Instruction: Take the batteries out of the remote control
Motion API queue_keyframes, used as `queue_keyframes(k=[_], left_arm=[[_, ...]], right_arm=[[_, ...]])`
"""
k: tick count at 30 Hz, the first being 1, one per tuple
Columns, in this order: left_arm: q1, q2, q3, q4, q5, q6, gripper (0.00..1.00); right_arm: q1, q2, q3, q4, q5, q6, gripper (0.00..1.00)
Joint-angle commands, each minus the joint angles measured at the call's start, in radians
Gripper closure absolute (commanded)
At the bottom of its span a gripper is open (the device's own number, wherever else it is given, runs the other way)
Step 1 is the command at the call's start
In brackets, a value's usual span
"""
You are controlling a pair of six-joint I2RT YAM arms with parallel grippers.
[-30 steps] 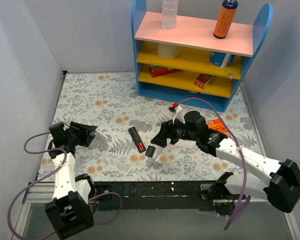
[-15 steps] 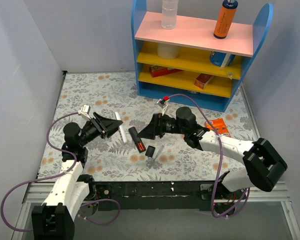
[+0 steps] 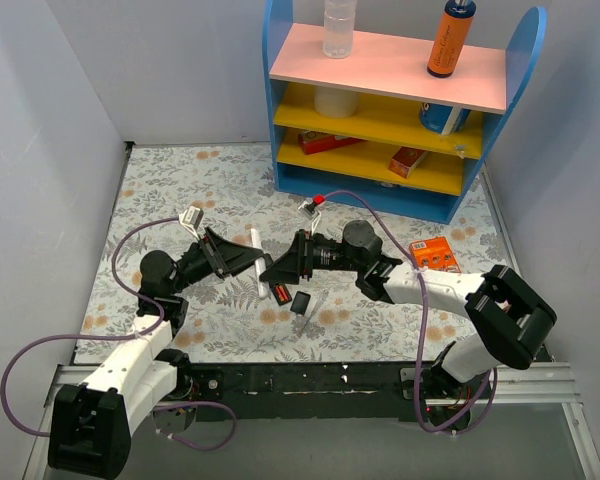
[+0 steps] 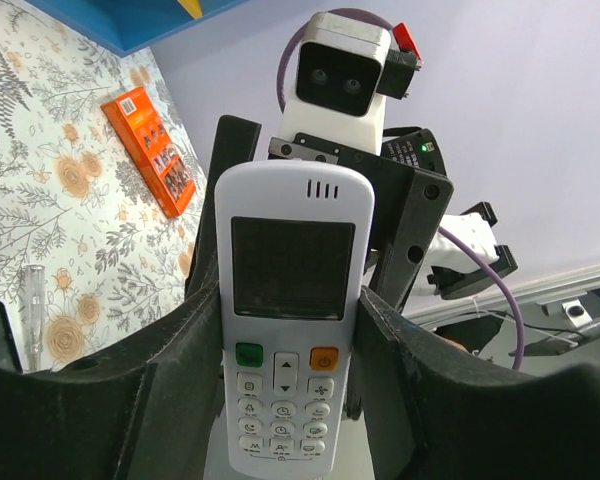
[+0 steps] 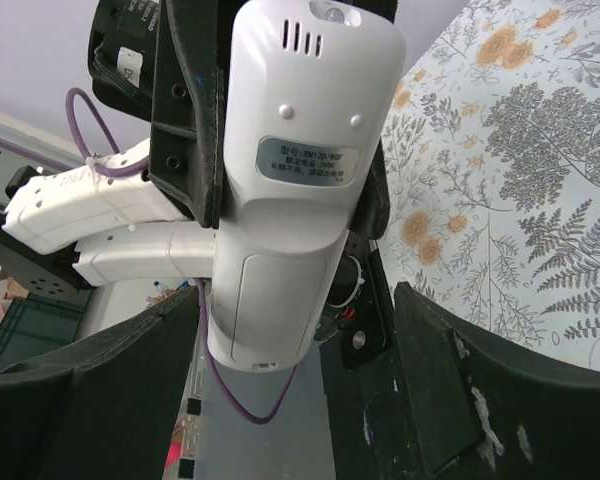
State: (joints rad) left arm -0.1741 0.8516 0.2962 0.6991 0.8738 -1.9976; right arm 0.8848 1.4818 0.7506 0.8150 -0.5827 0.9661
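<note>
Inspecting the worktop, you are finding the remote control (image 3: 276,285) lying near its middle, toward the near edge, with the back cover (image 3: 300,302) off and sitting just beside it. The batteries (image 3: 279,293) are apparently showing red in the open bay, so extraction is still pending. Your left gripper (image 3: 230,257) is pinching a white handset (image 4: 290,330) by its sides, while your right gripper (image 3: 283,268) is facing that handset's back with fingers spread, holding nothing.

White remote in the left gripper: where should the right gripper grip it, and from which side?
On the white remote, probably the free battery-cover end, across its narrow width, coming from the back, opposite the left gripper. Its long edges run nearly parallel.
</note>
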Motion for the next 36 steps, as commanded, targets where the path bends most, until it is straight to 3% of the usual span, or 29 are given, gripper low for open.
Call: queue_keyframes(k=[1,3,6,9,10,13,17,19,22,29,36], left_arm=[[-0.03,0.01,0.023,0.069,-0.024,-0.043,1.0],[-0.036,0.015,0.029,0.082,-0.024,-0.043,1.0],[-0.045,0.017,0.037,0.079,-0.029,-0.041,1.0],[-0.047,0.018,0.043,0.07,-0.029,-0.036,0.96],[-0.047,0.02,0.047,0.063,-0.029,-0.033,0.89],[-0.047,0.024,0.069,0.021,-0.022,-0.001,0.69],[-0.047,0.032,0.119,-0.108,-0.015,0.072,0.41],[-0.047,0.036,0.148,-0.165,-0.016,0.132,0.28],[-0.047,0.047,0.21,-0.283,-0.025,0.219,0.23],[-0.054,0.121,0.32,-0.511,-0.045,0.368,0.22],[-0.087,0.176,0.382,-0.625,-0.097,0.46,0.27]], right_arm=[[0.028,0.015,0.052,0.098,-0.014,0.005,0.17],[0.039,0.02,0.055,0.101,-0.016,0.0,0.2],[0.045,0.017,0.043,0.118,-0.009,0.002,0.33],[0.046,0.002,0.013,0.133,0.009,0.005,0.54],[0.045,-0.006,0.006,0.134,0.017,0.003,0.66],[0.043,-0.035,-0.017,0.102,0.035,-0.035,0.83],[0.045,-0.075,-0.011,-0.035,0.078,-0.141,0.98],[0.045,-0.094,0.003,-0.135,0.108,-0.2,0.99],[0.046,-0.113,0.019,-0.236,0.139,-0.251,0.99],[0.055,-0.135,0.099,-0.485,0.247,-0.404,0.99],[0.072,-0.134,0.173,-0.646,0.372,-0.503,0.99]])
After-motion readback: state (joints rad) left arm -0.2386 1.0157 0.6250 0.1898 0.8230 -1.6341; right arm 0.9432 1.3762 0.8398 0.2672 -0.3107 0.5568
